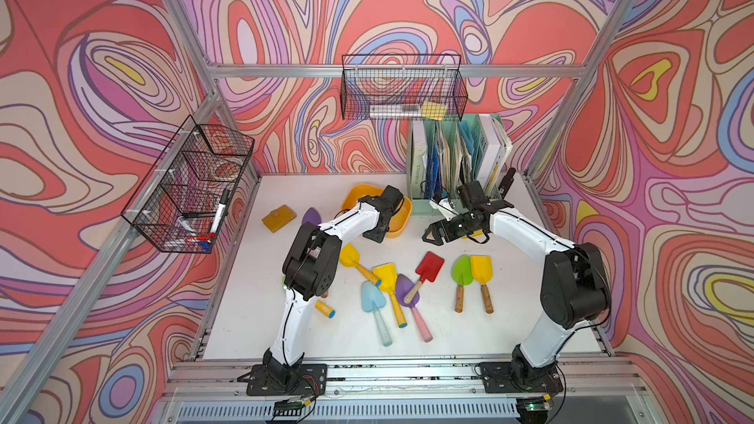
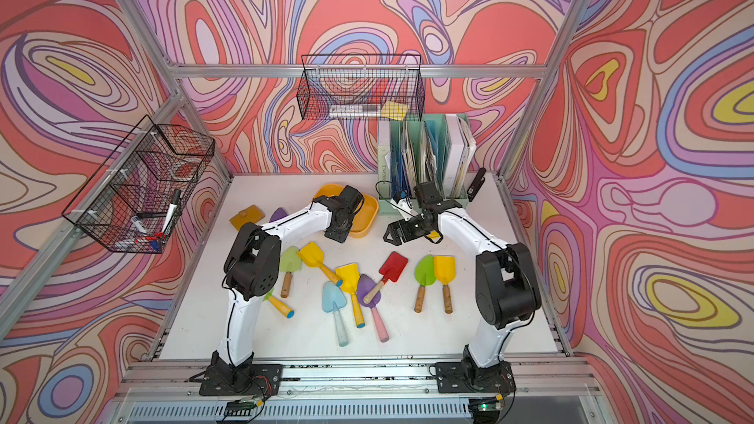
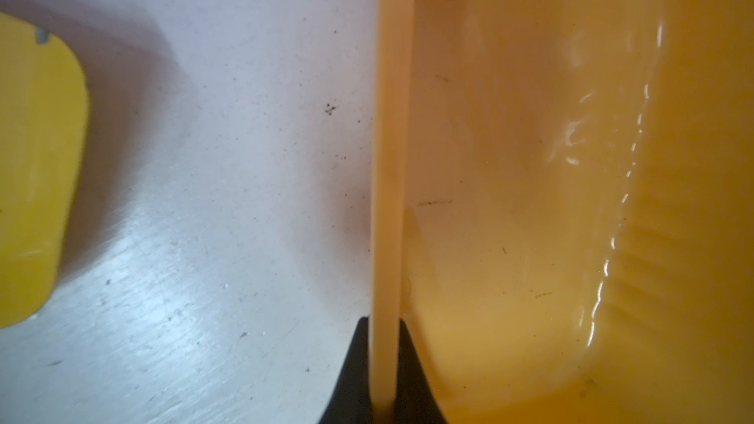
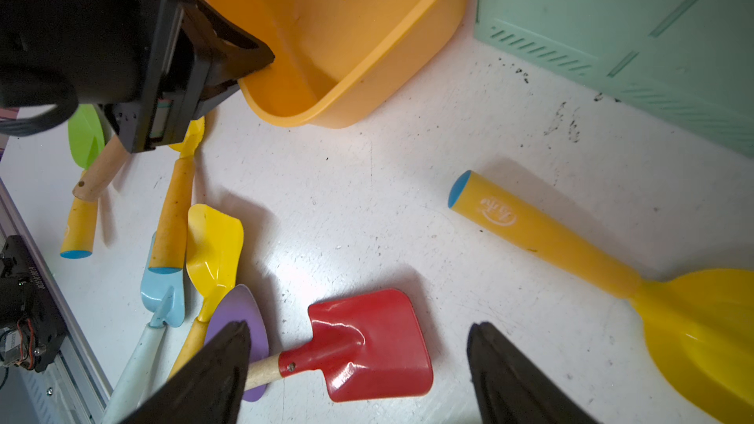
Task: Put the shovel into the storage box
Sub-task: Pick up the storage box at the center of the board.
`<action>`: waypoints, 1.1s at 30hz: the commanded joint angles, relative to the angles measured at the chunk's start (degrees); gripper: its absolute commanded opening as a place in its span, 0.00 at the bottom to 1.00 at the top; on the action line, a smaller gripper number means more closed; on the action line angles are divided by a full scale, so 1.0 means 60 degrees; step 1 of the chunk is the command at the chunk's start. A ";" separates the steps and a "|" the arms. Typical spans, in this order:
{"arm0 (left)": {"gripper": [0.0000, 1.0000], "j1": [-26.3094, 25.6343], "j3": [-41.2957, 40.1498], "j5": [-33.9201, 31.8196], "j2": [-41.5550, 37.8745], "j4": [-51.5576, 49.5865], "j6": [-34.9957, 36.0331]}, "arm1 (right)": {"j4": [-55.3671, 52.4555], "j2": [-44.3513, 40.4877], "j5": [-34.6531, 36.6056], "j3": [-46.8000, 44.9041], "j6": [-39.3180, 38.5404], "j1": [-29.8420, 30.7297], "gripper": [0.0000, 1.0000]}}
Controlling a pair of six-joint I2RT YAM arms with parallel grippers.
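Observation:
The yellow-orange storage box point(image 1: 402, 218) point(image 2: 369, 214) stands at the back middle of the table. My left gripper point(image 3: 383, 324) point(image 4: 255, 71) is shut on its near rim point(image 3: 389, 157), one finger inside the wall and one outside. Several toy shovels lie on the table in front of it, among them a red shovel point(image 1: 429, 266) point(image 2: 393, 267) point(image 4: 367, 344). My right gripper point(image 1: 432, 235) point(image 2: 392, 234) point(image 4: 361, 325) hangs open above the table, right of the box, holding nothing. A yellow shovel point(image 4: 571, 246) lies under the right arm.
A mint-green file organizer point(image 1: 457, 157) stands behind the right gripper. Black wire baskets hang on the left wall point(image 1: 187, 189) and the back wall point(image 1: 402, 87). A yellow wallet point(image 1: 278, 218) and a purple shovel blade point(image 1: 312, 216) lie left of the box.

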 commanded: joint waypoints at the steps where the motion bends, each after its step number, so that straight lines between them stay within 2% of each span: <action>1: 0.00 0.0067 -0.0279 0.0145 0.0008 -0.0132 -0.0183 | 0.0060 0.0036 -0.0196 0.0031 -0.0108 0.0023 0.85; 4: 0.00 0.0153 -0.0362 0.0020 -0.0279 -0.0300 0.0099 | 0.0074 -0.0066 -0.0255 -0.0042 -0.0058 0.0027 0.85; 7: 0.00 0.0336 -0.0314 -0.0081 -0.0620 -0.0609 0.1039 | 0.0075 -0.0235 -0.0260 -0.0089 0.0058 0.0027 0.84; 11: 0.00 0.0849 -0.0443 0.0605 -0.0972 -0.0850 0.3251 | 0.0010 -0.0500 -0.0211 -0.0102 0.0240 0.0027 0.84; 16: 0.00 0.1456 -0.0491 0.1979 -0.0912 -0.1137 0.6333 | -0.0118 -0.0813 -0.0148 -0.0086 0.0453 0.0026 0.84; 18: 0.00 0.1505 0.0278 0.2285 -0.0458 -0.1842 0.7860 | -0.0193 -0.0920 -0.0086 -0.0086 0.0581 0.0026 0.84; 22: 0.00 0.1494 0.1813 0.2659 0.0439 -0.3126 1.0115 | -0.0304 -0.1080 0.0049 -0.0119 0.0953 0.0027 0.84; 28: 0.00 0.1493 0.2097 0.2466 0.0513 -0.3748 1.1755 | -0.0571 -0.1309 0.0476 -0.0129 0.1643 0.0026 0.84; 33: 0.00 0.1488 0.0804 0.2503 -0.0062 -0.3139 1.2242 | -0.0755 -0.1770 0.0768 -0.0301 0.2094 0.0027 0.84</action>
